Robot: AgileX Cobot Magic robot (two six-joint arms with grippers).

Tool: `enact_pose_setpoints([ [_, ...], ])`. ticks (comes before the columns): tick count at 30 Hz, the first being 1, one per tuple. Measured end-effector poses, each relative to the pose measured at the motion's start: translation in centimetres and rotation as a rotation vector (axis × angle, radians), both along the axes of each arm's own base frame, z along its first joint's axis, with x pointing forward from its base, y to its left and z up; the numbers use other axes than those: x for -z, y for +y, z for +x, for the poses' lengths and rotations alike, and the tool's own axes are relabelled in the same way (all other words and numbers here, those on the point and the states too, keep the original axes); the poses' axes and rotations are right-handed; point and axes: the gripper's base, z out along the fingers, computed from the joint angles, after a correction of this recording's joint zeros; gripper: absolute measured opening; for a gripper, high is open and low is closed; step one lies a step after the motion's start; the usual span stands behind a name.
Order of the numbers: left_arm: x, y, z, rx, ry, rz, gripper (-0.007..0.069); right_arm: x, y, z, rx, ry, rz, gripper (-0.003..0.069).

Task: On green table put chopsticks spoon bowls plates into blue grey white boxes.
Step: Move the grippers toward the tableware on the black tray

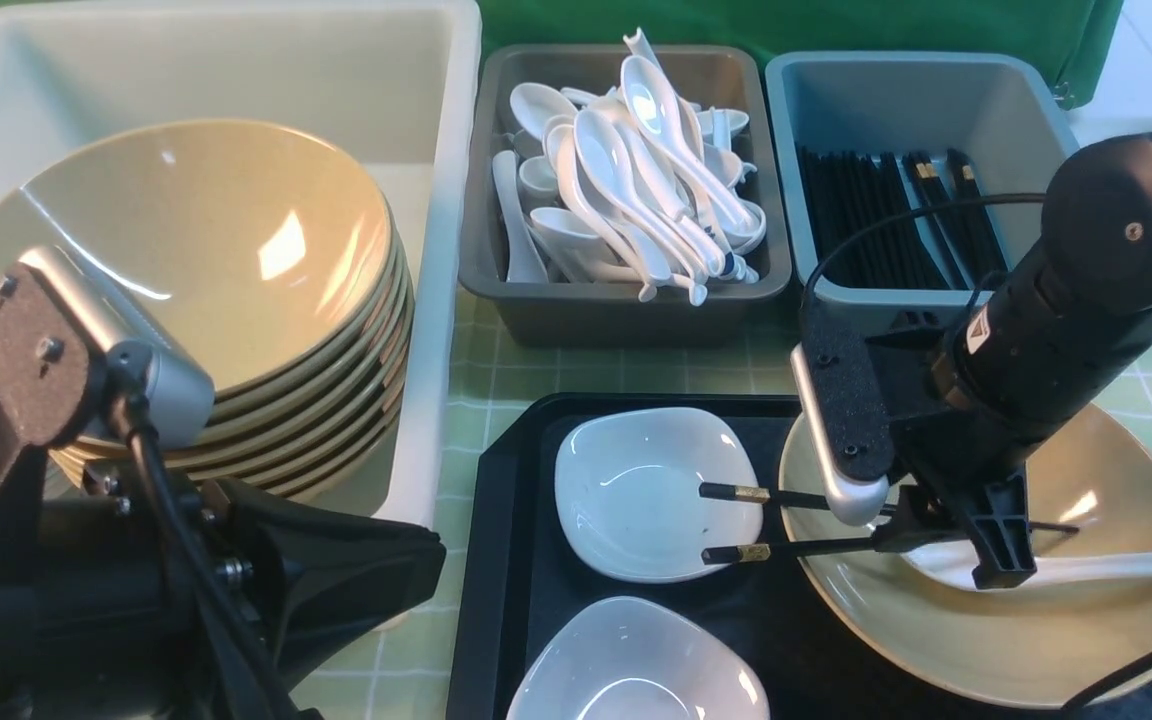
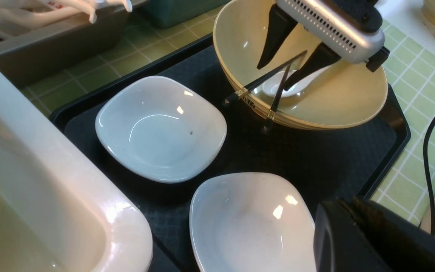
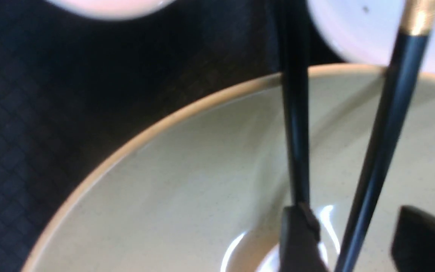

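- Right gripper [image 2: 272, 77]: jaws apart, straddling the chopsticks [image 1: 816, 546], seemingly not gripping them.
- Chopsticks rest on the bowl's [image 1: 1036, 640] 9 o'clock rim, gold ends over a plate [image 1: 636, 500].
- Left gripper [image 2: 353, 234]: closed.

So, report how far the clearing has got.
Done: tan round bowls stacked in the white plastic box, white spoons in the grey box, black chopsticks in the blue box. In hand: right gripper, jaws open around two black chopsticks. Remaining: their tan bowl, its white spoon, two white square plates.
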Motion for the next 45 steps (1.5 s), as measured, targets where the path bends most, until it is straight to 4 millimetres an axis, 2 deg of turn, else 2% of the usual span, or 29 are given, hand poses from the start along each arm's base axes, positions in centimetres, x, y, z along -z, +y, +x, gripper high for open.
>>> enact_pose_setpoints([
  [7,0.0,0.0,0.0,0.000,0.000,0.000,-0.0001,0.2,0.0,0.1,0.009,0.010,-0.004,0.0570],
  [13,0.0,0.0,0.0,0.000,0.000,0.000,-0.0001,1.8,0.2,0.6,0.034,0.050,-0.016,0.0600],
  [15,0.0,0.0,0.0,0.000,0.000,0.000,-0.0001,2.5,0.3,0.8,0.042,0.074,-0.025,0.0573],
  [17,0.0,0.0,0.0,0.000,0.000,0.000,-0.0001,2.8,0.3,0.8,0.057,0.085,-0.026,0.0503],
  [20,0.0,0.0,0.0,0.000,0.000,0.000,-0.0001,2.8,0.3,0.8,0.075,0.091,-0.025,0.0315],
  [21,0.0,0.0,0.0,0.000,0.000,0.000,-0.0001,2.8,0.3,0.8,0.079,0.092,-0.024,0.0300],
  [22,0.0,0.0,0.0,0.000,0.000,0.000,-0.0001,2.8,0.3,0.8,0.087,0.094,-0.024,0.0175],
  [24,0.0,0.0,0.0,0.000,0.000,0.000,-0.0001,2.8,0.3,0.8,0.089,0.095,-0.024,0.0075],
  [25,0.0,0.0,0.0,0.000,0.000,0.000,-0.0001,2.8,0.3,0.8,0.089,0.095,-0.024,0.0055],
  [33,0.0,0.0,0.0,0.000,0.000,0.000,-0.0001,1.9,0.4,0.7,0.084,0.157,-0.043,0.0037],
  [41,0.0,0.0,0.0,0.000,0.001,-0.002,-0.0001,-2.1,0.3,2.3,0.206,0.176,0.024,0.0037],
  [45,0.0,0.0,0.0,0.000,0.002,-0.003,-0.0001,-4.0,-1.6,4.0,0.379,0.226,0.144,0.0037],
])
